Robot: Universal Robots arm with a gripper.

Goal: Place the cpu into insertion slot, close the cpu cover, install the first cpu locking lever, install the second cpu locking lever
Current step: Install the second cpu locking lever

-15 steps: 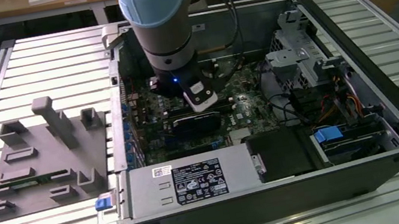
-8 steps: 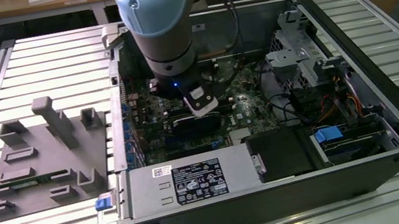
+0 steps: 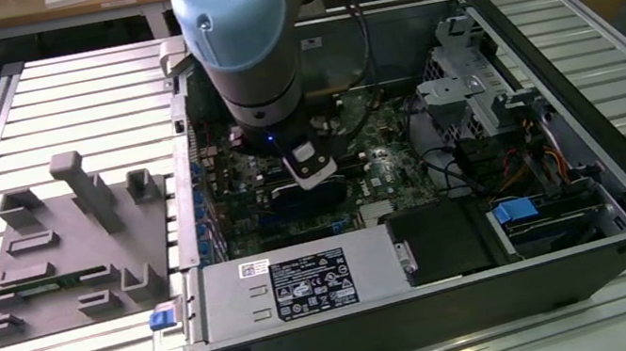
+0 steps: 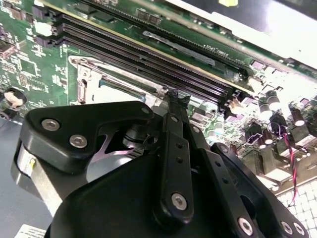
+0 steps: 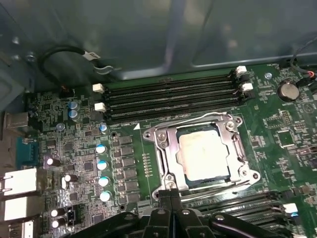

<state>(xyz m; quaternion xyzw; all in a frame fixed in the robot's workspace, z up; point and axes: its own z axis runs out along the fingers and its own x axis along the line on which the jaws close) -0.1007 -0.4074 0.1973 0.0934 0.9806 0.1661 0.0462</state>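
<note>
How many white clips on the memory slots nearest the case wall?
4 white plastic clips: two at one end of the long black memory slots, two at the other. Others may be hidden.

- The arm [image 3: 246,43] stands nearly upright, its wrist pointing down at a slight tilt.
- The hand [image 5: 171,187] hangs low, its black fingers [image 4: 174,106] pressed together to a closed tip.
</note>
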